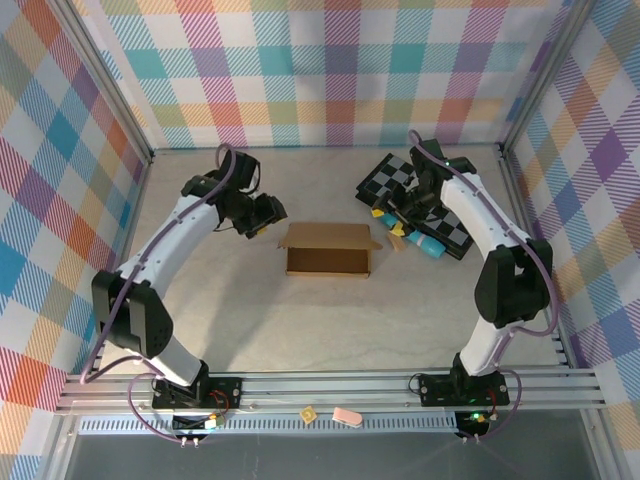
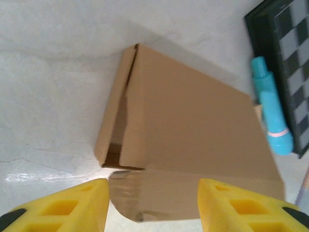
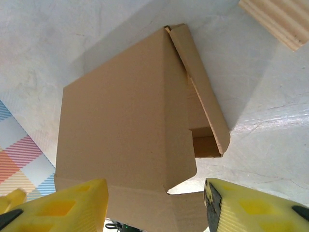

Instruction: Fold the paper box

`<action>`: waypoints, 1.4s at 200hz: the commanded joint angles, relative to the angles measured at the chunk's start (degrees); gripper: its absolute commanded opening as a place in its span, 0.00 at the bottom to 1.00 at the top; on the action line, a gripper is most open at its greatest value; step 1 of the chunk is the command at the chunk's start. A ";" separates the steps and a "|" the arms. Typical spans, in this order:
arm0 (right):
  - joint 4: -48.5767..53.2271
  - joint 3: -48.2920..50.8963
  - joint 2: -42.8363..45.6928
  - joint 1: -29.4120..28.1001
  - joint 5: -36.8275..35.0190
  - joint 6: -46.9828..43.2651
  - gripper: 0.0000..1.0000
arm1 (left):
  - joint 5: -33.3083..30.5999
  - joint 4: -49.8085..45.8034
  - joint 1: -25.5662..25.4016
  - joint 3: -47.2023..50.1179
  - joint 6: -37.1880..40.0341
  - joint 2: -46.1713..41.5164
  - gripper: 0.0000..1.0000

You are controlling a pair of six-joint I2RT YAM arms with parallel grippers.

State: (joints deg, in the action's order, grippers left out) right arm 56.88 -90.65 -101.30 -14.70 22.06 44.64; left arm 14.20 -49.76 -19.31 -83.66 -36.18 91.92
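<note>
The brown paper box [image 1: 328,249] stands partly folded in the middle of the table, with its lid panel raised open and small side flaps sticking out at both ends. My left gripper [image 1: 268,214] hangs at its left end, open; in the left wrist view the box [image 2: 188,130] sits just ahead and a flap lies in the gap between the yellow fingers [image 2: 72,208]. My right gripper [image 1: 401,214] is at the right end, open too. The right wrist view has the box [image 3: 120,125] with a loose end flap between its fingers [image 3: 251,208].
A black-and-grey checkered board [image 1: 415,195] lies at the back right under the right arm, with turquoise items [image 1: 428,245] beside it. A turquoise tube [image 2: 273,113] lies past the box. A ribbed wooden block [image 3: 277,19] is nearby. Small pieces [image 1: 347,416] rest on the front rail.
</note>
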 commanded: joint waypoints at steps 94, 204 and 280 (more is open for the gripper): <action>0.17 0.19 -7.08 -2.17 5.45 -5.27 0.48 | 11.45 9.18 1.38 7.75 -0.37 3.97 0.41; -4.23 3.92 -7.78 -3.24 7.56 -4.04 0.35 | 13.10 11.95 1.12 11.46 -1.05 4.59 0.29; -5.64 6.97 -8.08 -3.40 6.96 -4.40 0.29 | 13.05 13.55 0.59 14.46 -1.08 4.55 0.21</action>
State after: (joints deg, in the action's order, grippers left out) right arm 51.86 -84.95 -108.71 -17.72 28.16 40.66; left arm 26.55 -36.73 -18.24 -70.63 -36.67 96.16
